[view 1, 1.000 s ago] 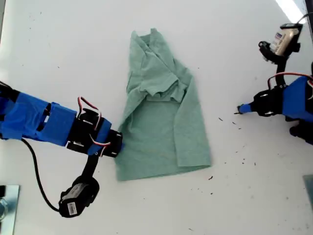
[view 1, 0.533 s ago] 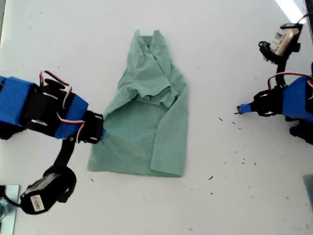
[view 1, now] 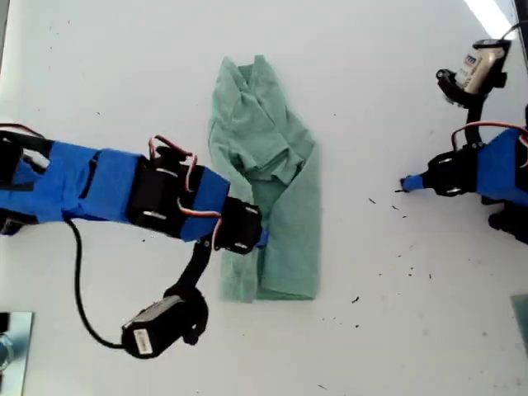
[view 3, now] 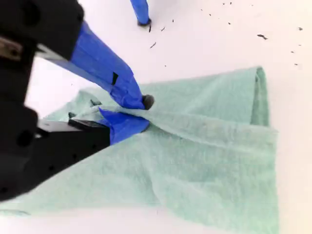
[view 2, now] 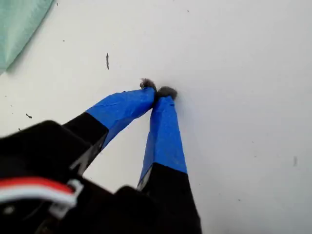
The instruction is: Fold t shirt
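1. sage-green cloth is what my second hand (view 3: 139, 112) is clenching: a side edge of the pale, short-sleeved soft t shirt (view 1: 272, 181), with the blue-taped jaws pinched onto a ridge of fabric in the second wrist view.
2. the t shirt is lying on the flat white worktop (view 1: 396, 330) near the middle of the exterior view, its neck end toward that view's top and its hem end toward the bottom, forming a narrow strip with a bunched sleeve area near its upper middle.
3. my second hand is sitting over the strip's edge on the exterior view's left, with the grasped edge lying partly over the body of the shirt.
4. my first hand (view 2: 157, 91) is resting well apart, at the exterior view's right, its blue-taped tips pressed together on nothing, touching or just above the bare worktop.
5. judging the risks: the pinch looks shallow, so the cloth could be slipping out mid-fold; the whole shirt could be dragging along the smooth worktop, since nothing is pinning its far side; and the bunched sleeve could be getting trapped under the fold, leaving a lumpy, skewed edge.
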{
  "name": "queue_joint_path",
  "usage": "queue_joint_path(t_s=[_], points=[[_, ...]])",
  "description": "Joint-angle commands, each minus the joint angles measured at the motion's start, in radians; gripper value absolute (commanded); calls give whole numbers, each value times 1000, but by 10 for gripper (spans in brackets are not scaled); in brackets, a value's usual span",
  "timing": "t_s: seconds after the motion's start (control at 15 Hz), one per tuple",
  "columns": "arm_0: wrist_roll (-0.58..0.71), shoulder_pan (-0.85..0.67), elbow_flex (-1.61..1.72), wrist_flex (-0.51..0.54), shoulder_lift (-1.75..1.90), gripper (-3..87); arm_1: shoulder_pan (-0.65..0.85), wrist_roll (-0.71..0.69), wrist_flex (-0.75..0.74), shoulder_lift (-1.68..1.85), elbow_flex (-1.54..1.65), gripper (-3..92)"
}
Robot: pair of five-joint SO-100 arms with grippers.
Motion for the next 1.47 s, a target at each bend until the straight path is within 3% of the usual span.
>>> queue_joint_path(t_s=[0.0, 0.13, 0.33, 0.47, 0.53, 0.73, 0.8, 1.0, 1.2, 1.4], points=[[23, -44, -55, -149, -120, 65, -20, 3, 3, 11, 38, 22], [38, -75, -66, -163, -233, 240, -26, 8, 5, 9, 38, 22], [78, -81, -6, 26, 114, 255, -28, 9, 5, 9, 38, 22], [75, -137, 239, 169, 466, 239, -25, 9, 5, 9, 38, 22], [71, -164, 511, 152, 675, 193, -21, 8, 5, 9, 38, 22], [-21, -181, 1466, -143, 1402, 49, -20, 9, 5, 9, 38, 22], [-98, -164, 1675, -156, 1566, -1, -20, 12, 5, 8, 38, 22], [-229, -104, 2086, -222, 2016, -2, -18, 11, 5, 8, 38, 22], [-233, -94, 1832, -141, 1809, -3, -83, 72, 6, -52, -74, 22], [-207, 18, 1000, 130, 1144, -3, -199, 86, 166, -810, -905, 12]])
